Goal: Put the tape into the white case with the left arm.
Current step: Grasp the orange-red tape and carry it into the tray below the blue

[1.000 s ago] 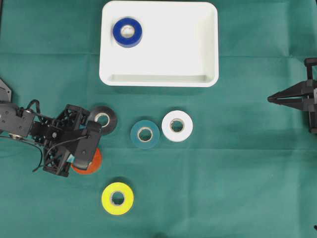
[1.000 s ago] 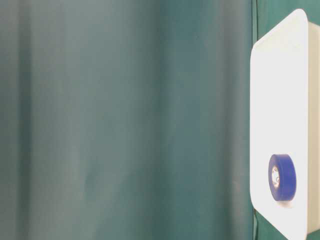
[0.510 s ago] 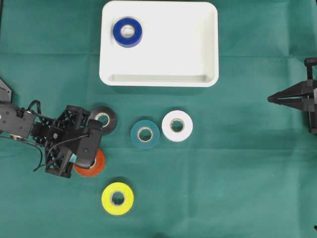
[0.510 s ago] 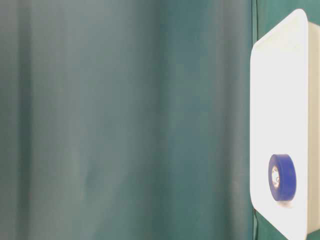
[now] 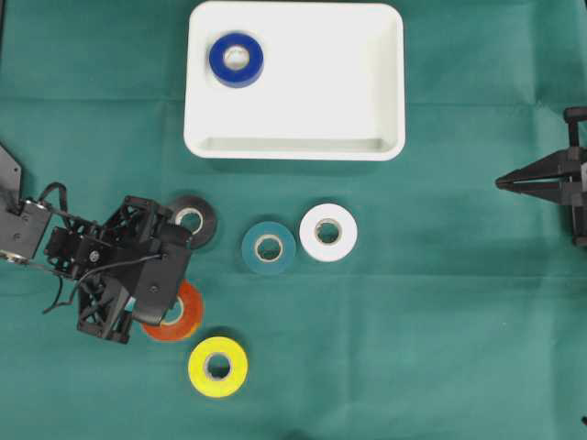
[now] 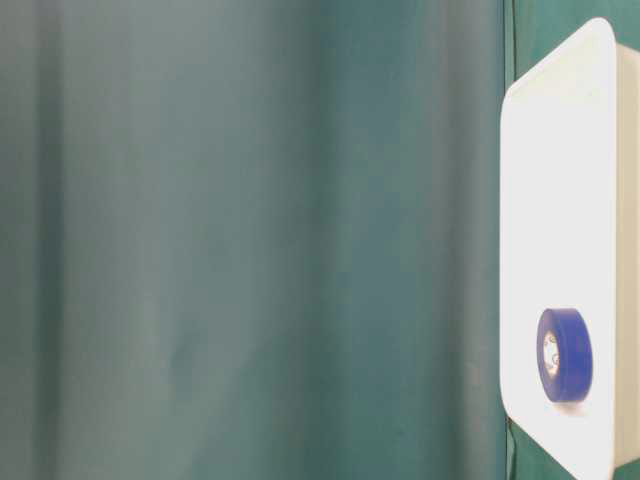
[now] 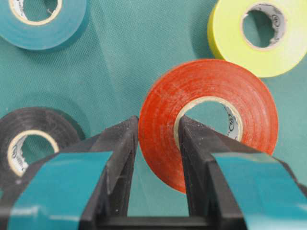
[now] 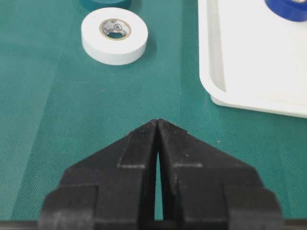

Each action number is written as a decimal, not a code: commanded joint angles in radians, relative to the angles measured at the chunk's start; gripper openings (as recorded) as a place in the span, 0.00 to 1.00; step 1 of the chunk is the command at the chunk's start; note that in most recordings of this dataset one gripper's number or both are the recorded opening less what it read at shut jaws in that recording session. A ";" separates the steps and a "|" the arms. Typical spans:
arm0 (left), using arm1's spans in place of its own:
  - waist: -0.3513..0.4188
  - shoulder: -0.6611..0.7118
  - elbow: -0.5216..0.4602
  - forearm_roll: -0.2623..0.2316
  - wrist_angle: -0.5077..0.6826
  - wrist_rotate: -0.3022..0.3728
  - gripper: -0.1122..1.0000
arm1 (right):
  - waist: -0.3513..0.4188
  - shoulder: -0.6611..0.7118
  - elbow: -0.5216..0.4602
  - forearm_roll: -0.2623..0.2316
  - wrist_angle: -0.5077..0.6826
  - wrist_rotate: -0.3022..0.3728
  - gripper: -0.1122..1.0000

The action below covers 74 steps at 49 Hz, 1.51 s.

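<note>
The left gripper (image 7: 156, 136) pinches the orange tape roll (image 7: 211, 112) through its wall, one finger inside the hole and one outside. The white case (image 5: 385, 101) lies well apart, up and to the right in the overhead view. The right gripper (image 8: 157, 125) rests pressed together.

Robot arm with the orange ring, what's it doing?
The left gripper is pinching the orange tape roll, one finger outside and one through its hole. The white case holds only a blue roll. Black, teal, white and yellow rolls lie on the green cloth. The right gripper sits shut, off to the side.
</note>
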 commanded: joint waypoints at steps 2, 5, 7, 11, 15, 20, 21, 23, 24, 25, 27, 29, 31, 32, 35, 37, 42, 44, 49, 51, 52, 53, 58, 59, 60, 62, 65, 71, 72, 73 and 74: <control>0.012 -0.017 -0.026 -0.003 0.005 -0.002 0.32 | 0.000 0.006 -0.011 0.000 -0.014 0.002 0.01; 0.031 -0.011 -0.029 -0.002 0.003 0.000 0.32 | 0.000 0.008 -0.009 0.000 -0.014 0.002 0.01; 0.052 -0.006 -0.031 0.000 0.002 0.002 0.32 | 0.000 0.008 -0.009 0.000 -0.014 0.002 0.01; 0.109 0.009 -0.040 -0.002 -0.005 0.002 0.32 | 0.000 0.008 -0.009 0.000 -0.014 0.002 0.01; 0.184 0.026 -0.051 -0.002 -0.009 0.003 0.32 | 0.000 0.008 -0.011 -0.002 -0.014 0.002 0.01; 0.276 0.038 -0.063 0.000 -0.009 0.009 0.32 | 0.000 0.008 -0.009 -0.002 -0.014 0.002 0.01; 0.295 0.041 -0.064 0.002 -0.008 0.011 0.32 | 0.000 0.008 -0.009 -0.002 -0.014 0.002 0.01; 0.330 0.043 -0.071 0.002 -0.008 0.014 0.32 | 0.000 0.008 -0.009 0.000 -0.012 0.002 0.01; 0.347 0.043 -0.072 0.003 -0.008 0.015 0.32 | 0.000 0.008 -0.009 -0.002 -0.014 0.002 0.01; 0.364 0.044 -0.074 0.003 -0.009 0.018 0.32 | 0.000 0.008 -0.009 0.000 -0.014 0.002 0.01; 0.397 0.044 -0.077 0.003 -0.009 0.025 0.32 | -0.002 0.008 -0.009 -0.002 -0.014 0.002 0.01; 0.433 0.044 -0.080 0.003 -0.009 0.035 0.32 | 0.000 0.006 -0.009 0.000 -0.014 0.002 0.01; 0.468 0.044 -0.081 0.003 -0.009 0.046 0.32 | 0.000 0.008 -0.009 -0.002 -0.014 0.002 0.01; 0.485 0.044 -0.084 0.003 -0.011 0.054 0.32 | 0.000 0.008 -0.009 -0.002 -0.014 0.002 0.01; 0.538 0.044 -0.089 0.003 -0.014 0.075 0.32 | 0.000 0.006 -0.009 -0.002 -0.014 0.002 0.01; 0.565 0.044 -0.091 0.003 -0.023 0.086 0.32 | -0.002 0.008 -0.009 0.000 -0.014 0.002 0.01; 0.621 0.046 -0.095 0.003 -0.057 0.107 0.32 | 0.000 0.008 -0.009 -0.002 -0.014 0.002 0.01; 0.640 0.048 -0.095 0.003 -0.072 0.112 0.32 | 0.000 0.008 -0.008 -0.003 -0.014 0.002 0.01; 0.681 0.061 -0.095 0.003 -0.114 0.112 0.32 | 0.000 0.008 -0.008 -0.008 -0.014 0.002 0.01; 0.693 0.071 -0.094 0.003 -0.132 0.112 0.32 | 0.000 0.008 -0.006 -0.008 -0.015 0.002 0.01; 0.698 0.075 -0.094 0.002 -0.138 0.112 0.32 | 0.000 0.006 -0.008 -0.008 -0.014 0.002 0.01; 0.703 0.080 -0.095 0.003 -0.143 0.112 0.32 | -0.002 0.008 -0.008 -0.008 -0.015 0.002 0.01; 0.707 0.104 -0.098 0.003 -0.158 0.115 0.32 | 0.000 0.008 -0.006 -0.008 -0.017 0.002 0.01; 0.707 0.109 -0.100 0.003 -0.158 0.114 0.32 | 0.000 0.008 -0.006 -0.008 -0.017 0.002 0.01; 0.707 0.110 -0.101 0.002 -0.160 0.114 0.32 | 0.000 0.008 -0.006 -0.008 -0.017 0.002 0.01; 0.707 0.115 -0.101 0.003 -0.158 0.112 0.32 | 0.000 0.008 -0.006 -0.008 -0.015 0.002 0.01; 0.709 0.117 -0.100 0.002 -0.158 0.109 0.32 | 0.000 0.008 -0.008 -0.008 -0.017 0.002 0.01; 0.710 0.117 -0.098 0.002 -0.158 0.107 0.32 | 0.000 0.008 -0.006 -0.008 -0.017 0.002 0.01; 0.710 0.117 -0.098 0.002 -0.158 0.107 0.32 | 0.000 0.008 -0.006 -0.008 -0.017 0.002 0.01; 0.712 0.117 -0.098 0.002 -0.158 0.107 0.32 | 0.000 0.008 -0.006 -0.008 -0.017 0.002 0.01; 0.712 0.117 -0.098 0.002 -0.158 0.107 0.32 | 0.000 0.008 -0.006 -0.008 -0.017 0.002 0.01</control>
